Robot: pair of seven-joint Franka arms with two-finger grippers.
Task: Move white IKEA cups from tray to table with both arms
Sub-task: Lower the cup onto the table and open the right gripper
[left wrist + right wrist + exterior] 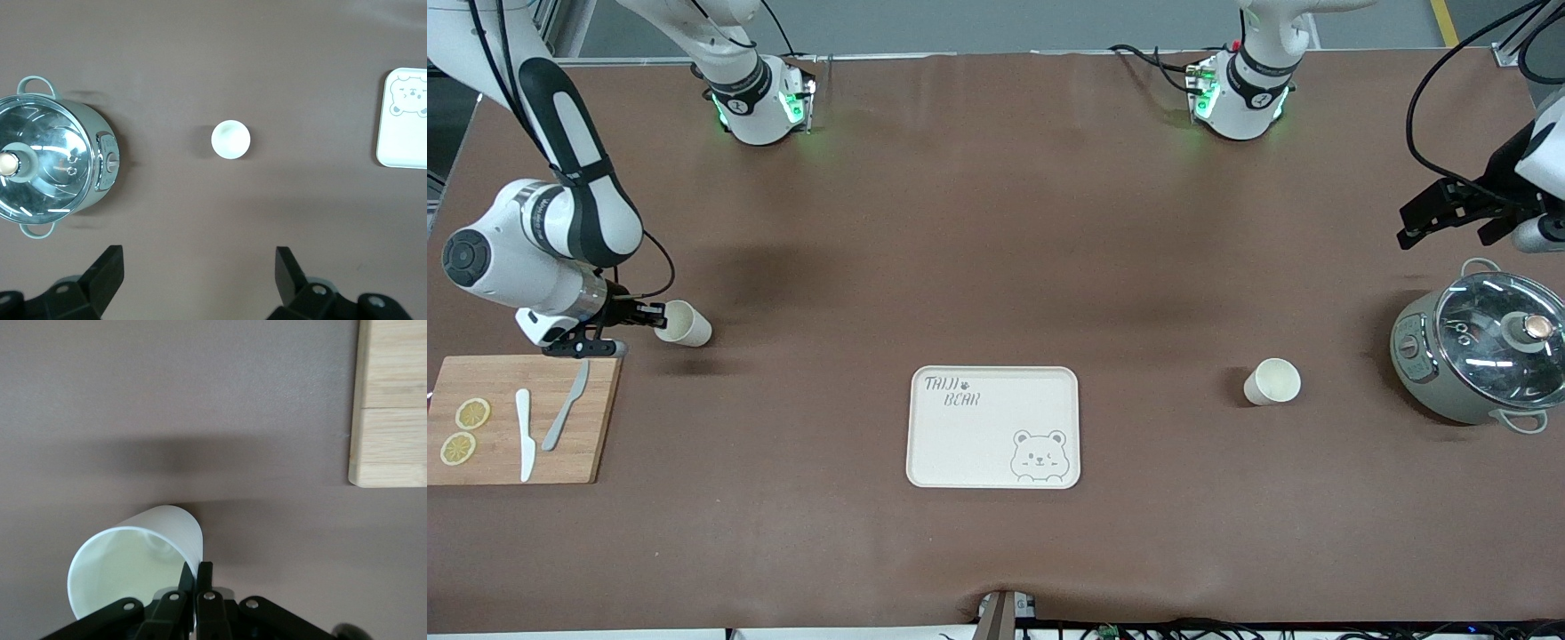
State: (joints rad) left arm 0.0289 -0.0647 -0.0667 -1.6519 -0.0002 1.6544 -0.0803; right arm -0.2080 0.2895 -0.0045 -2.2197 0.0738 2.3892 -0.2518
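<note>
Bare bear tray [993, 428] (both white cups [1272, 381] outside it)

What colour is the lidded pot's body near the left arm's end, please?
The pot has a muted grey-green body under a clear glass lid, shown best in the front view.

Two glossy white jointed arms are seen, their joints banded in black. The right arm [560, 213] carries a long black panel along one link and a round black cap on its wrist; a thin black cable is looped beside it. Each white base is ringed in black and lit green. Black cables are draped around the left arm [1543, 156]. The right gripper [193, 603] is black, with silver screws in its fingers. The left gripper [200, 283] is black too, with blocky fingers [107, 267].
</note>
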